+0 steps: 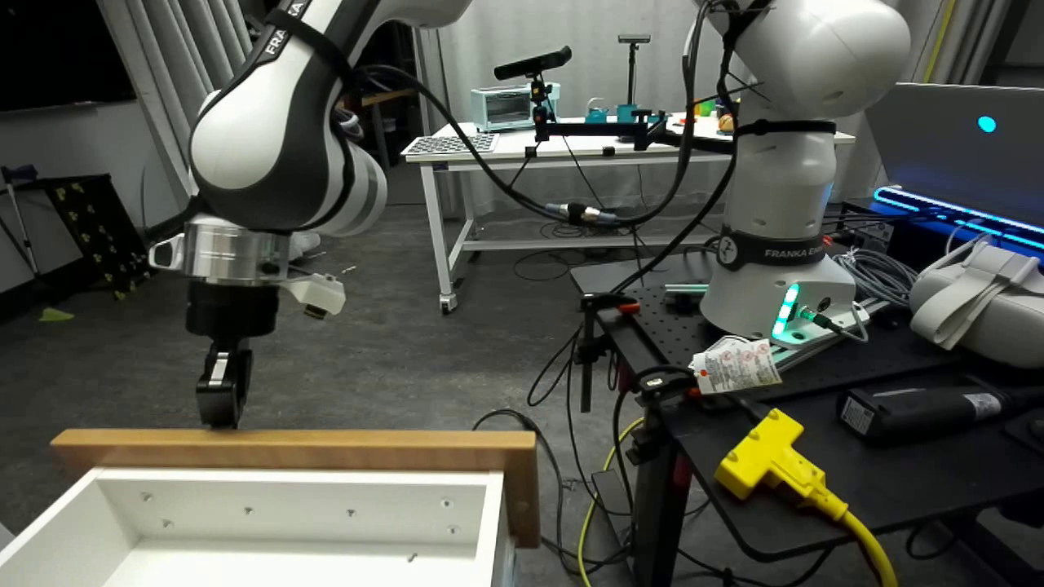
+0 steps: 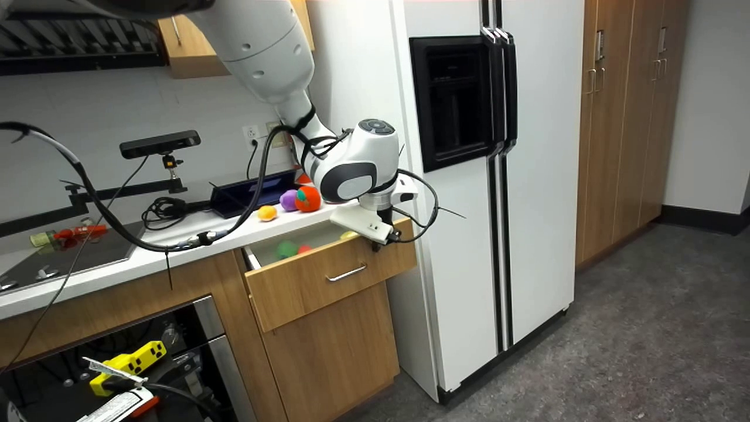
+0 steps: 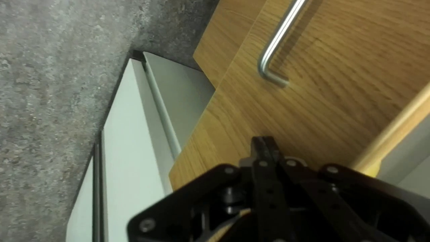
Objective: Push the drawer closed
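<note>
The drawer is partly pulled out. Its tan wooden front with a silver handle shows in an exterior view, with green, red and yellow things inside. Its tan rim and white inside show in an exterior view. In the wrist view the drawer front fills the upper right. My gripper is shut with its fingertips together and nothing between them. It points down outside the drawer front, near the end by the refrigerator. I cannot tell whether the tips touch the front.
A white refrigerator stands beside the drawer; it also shows in the wrist view. A white counter above the drawer holds toy fruit. A black robot table carries a yellow power block. A white table stands behind.
</note>
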Action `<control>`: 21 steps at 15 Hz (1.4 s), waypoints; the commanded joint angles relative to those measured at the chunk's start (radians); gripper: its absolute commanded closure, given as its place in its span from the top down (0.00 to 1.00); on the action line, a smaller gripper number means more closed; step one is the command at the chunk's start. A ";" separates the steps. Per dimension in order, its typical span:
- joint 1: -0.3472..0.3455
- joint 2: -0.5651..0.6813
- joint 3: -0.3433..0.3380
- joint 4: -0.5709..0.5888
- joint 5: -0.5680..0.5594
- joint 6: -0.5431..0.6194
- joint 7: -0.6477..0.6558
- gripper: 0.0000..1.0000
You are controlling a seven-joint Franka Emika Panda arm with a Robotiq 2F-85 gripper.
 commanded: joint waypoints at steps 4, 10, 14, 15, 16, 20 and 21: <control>0.095 0.184 0.064 0.231 0.002 -0.099 -0.043 0.00; 0.164 0.277 0.092 0.381 -0.004 -0.149 -0.048 0.00; 0.189 0.327 0.107 0.449 0.008 -0.173 -0.059 0.00; 0.190 0.339 0.118 0.464 0.013 -0.176 -0.063 0.00; 0.191 0.351 0.127 0.478 0.017 -0.177 -0.065 0.00; 0.200 0.407 0.168 0.538 0.021 -0.177 -0.063 0.00; 0.202 0.415 0.174 0.547 0.017 -0.178 -0.063 0.00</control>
